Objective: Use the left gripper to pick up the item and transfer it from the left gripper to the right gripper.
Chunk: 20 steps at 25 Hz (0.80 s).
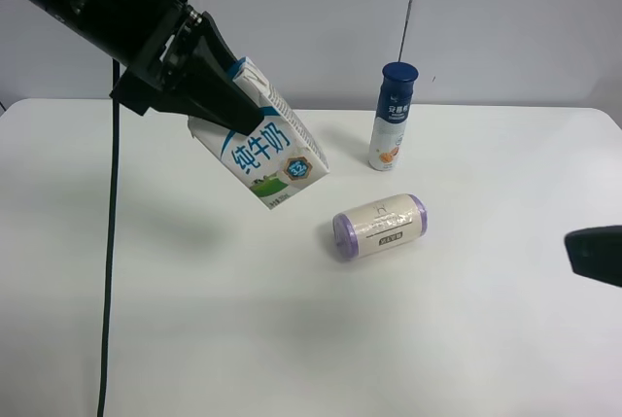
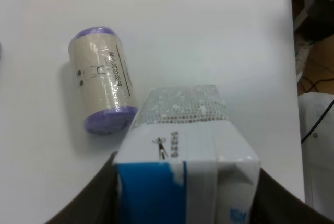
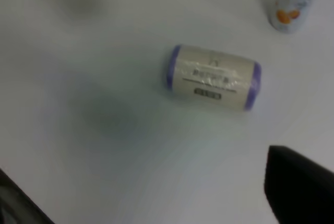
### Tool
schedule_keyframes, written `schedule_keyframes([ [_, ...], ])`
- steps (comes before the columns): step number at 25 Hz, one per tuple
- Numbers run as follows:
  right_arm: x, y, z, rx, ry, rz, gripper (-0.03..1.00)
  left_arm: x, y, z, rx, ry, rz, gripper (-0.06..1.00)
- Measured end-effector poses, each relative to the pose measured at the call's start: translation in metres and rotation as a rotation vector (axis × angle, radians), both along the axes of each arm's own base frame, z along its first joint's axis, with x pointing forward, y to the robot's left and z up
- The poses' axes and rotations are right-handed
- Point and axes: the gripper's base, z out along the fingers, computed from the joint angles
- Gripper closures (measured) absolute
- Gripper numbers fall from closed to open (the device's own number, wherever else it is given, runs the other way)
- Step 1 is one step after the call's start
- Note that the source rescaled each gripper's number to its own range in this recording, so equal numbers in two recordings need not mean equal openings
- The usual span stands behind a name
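Observation:
The milk carton (image 1: 272,155), white with blue and green print, hangs tilted in the air above the table. My left gripper (image 1: 238,106), the all-black claw at the exterior high view's upper left, is shut on its gabled top. In the left wrist view the carton (image 2: 182,145) fills the space between the two dark fingers (image 2: 88,203). My right gripper (image 1: 593,254) shows only as a black tip at the exterior high view's right edge, high over the table and far from the carton. Its fingers (image 3: 297,187) stand wide apart with nothing between them.
A cream roll with purple ends (image 1: 379,226) lies on the white table (image 1: 194,320) below and to the right of the carton. A tall blue-capped bottle (image 1: 394,118) stands behind it. A thin black cable (image 1: 109,242) hangs from the left arm.

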Motion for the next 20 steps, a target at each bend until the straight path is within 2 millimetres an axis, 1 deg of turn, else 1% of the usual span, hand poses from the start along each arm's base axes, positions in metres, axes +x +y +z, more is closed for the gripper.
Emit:
schedule_keyframes([
  [4, 0.024, 0.018, 0.005, -0.023, -0.014, 0.115, -0.03, -0.001, 0.0, 0.0, 0.004, -0.018, -0.026, 0.94],
  [8, 0.043, 0.038, 0.004, -0.069, -0.043, 0.228, -0.03, -0.003, -0.001, 0.001, -0.01, -0.044, -0.08, 0.94],
  [12, 0.058, 0.056, 0.003, -0.1, -0.062, 0.309, -0.03, -0.005, -0.002, 0.002, -0.017, -0.095, -0.159, 0.94],
  [15, 0.068, 0.067, 0.002, -0.111, -0.053, 0.335, -0.03, -0.007, -0.002, 0.002, -0.011, -0.125, -0.211, 0.94],
  [20, 0.083, 0.082, 0.004, -0.128, -0.062, 0.373, -0.03, -0.008, -0.003, 0.002, -0.014, -0.145, -0.239, 0.94],
])
